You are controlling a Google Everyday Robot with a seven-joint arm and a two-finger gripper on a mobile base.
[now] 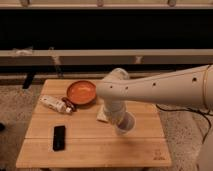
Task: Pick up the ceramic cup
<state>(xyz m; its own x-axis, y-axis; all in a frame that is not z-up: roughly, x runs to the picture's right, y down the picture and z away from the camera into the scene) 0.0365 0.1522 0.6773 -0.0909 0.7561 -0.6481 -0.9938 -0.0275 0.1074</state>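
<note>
Gripper lifting ceramic cup (125, 128) — wooden table (95, 145), orange bowl (81, 92) behind

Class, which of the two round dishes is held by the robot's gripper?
The small white cup, in the gripper; the orange bowl lies apart, toward the table's far edge.

on the table (45, 150), the orange bowl (81, 92) sits at the back, a packet (55, 105) just left of it, a phone (59, 137) nearer front-left. the ceramic cup (125, 125) is held above the table right of centre, the gripper (120, 119) on it.
</note>
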